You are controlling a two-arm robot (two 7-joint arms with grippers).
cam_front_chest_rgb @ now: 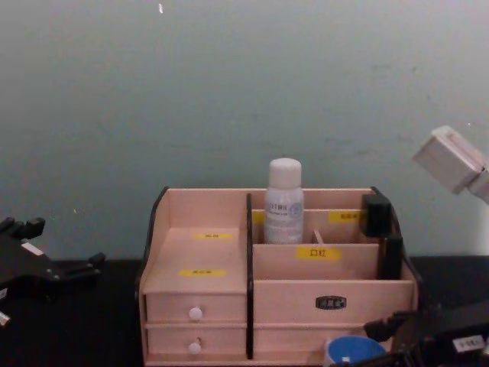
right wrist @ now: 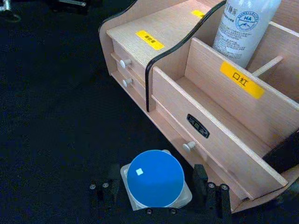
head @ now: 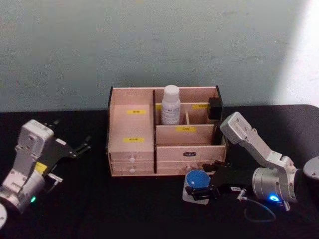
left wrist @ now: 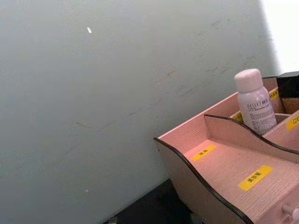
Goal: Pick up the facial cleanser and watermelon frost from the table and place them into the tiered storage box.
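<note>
Tiered storage box (head: 130,102) at the middle of the black desk (head: 99,214), its back near a pale green wall (head: 149,45). Open desk surface lies to either side of it and in front of its left half. The facial cleanser (head: 170,105), a white bottle with a rounded cap, stands upright in a rear compartment just right of the black central divider. The stepped left section holds nothing visible, and the long front compartment with the yellow label holds a black object at its right end. The watermelon frost (right wrist: 155,178), a low round container with a blue lid, sits on the desk just in front of the lower right drawer, close to its white knob (right wrist: 188,146) but apart from the box face. The right hand (head: 198,181) lies low over the desk, reaching in from the right with the forearm angled back and upward. Its fingers (right wrist: 210,191) are spread, one on each side of the container, with a narrow gap at each side. The left hand (head: 74,131) is well to the left of the box, above bare desk, fingers spread and holding nothing, pointing toward the box.
</note>
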